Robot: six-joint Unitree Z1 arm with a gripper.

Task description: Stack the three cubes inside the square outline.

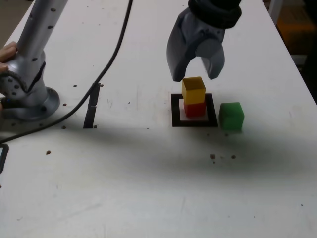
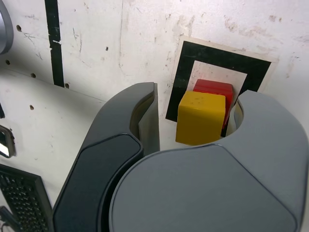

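Now the gripper [image 1: 196, 74] hangs just above the stack with its jaws parted and nothing held; the square outline [image 1: 176, 110] frames the red cube [image 1: 194, 109], and the yellow cube [image 1: 193, 89] sits on it slightly askew; the green cube [image 1: 231, 116] rests on the table just outside the outline, at the exterior view's right. By my reading the second placing is done; next comes a shift over the green cube, a descent and a grip.

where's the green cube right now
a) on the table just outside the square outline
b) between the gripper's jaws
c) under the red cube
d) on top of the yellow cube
a: the green cube sits on the table beside the square outline, on the exterior view's right, while the yellow cube is stacked on the red cube inside it.
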